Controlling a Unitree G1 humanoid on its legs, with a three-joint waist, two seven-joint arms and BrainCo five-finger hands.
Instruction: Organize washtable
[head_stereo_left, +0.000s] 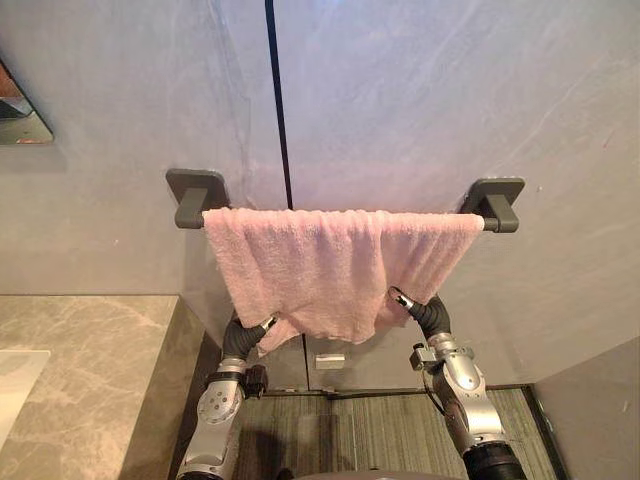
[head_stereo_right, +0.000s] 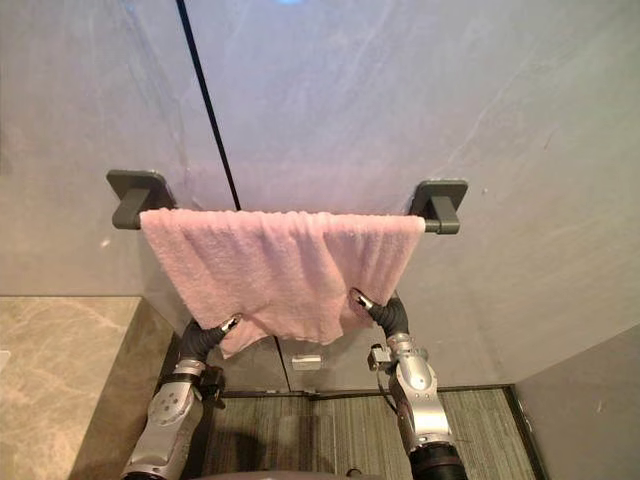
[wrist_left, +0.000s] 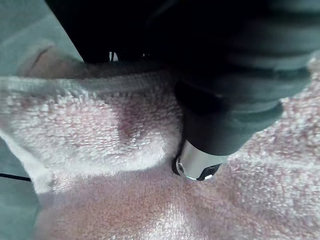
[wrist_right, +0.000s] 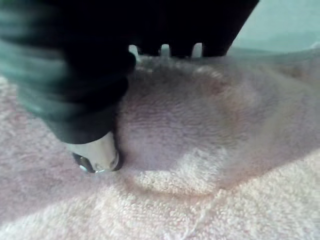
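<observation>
Towel (head_stereo_left: 330, 270) hangs draped over the wall bar (head_stereo_left: 497, 214), uneven along its lower edge. My left hand (head_stereo_left: 243, 340) is up against the towel's lower left corner and my right hand (head_stereo_left: 432, 316) against its lower right edge. The cloth covers both, so I cannot tell whether either grips.

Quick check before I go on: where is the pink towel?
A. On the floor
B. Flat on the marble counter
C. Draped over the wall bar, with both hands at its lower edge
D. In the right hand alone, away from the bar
C: the pink towel hangs over the towel bar on the wall, with the left hand and the right hand up against its lower edge.
</observation>
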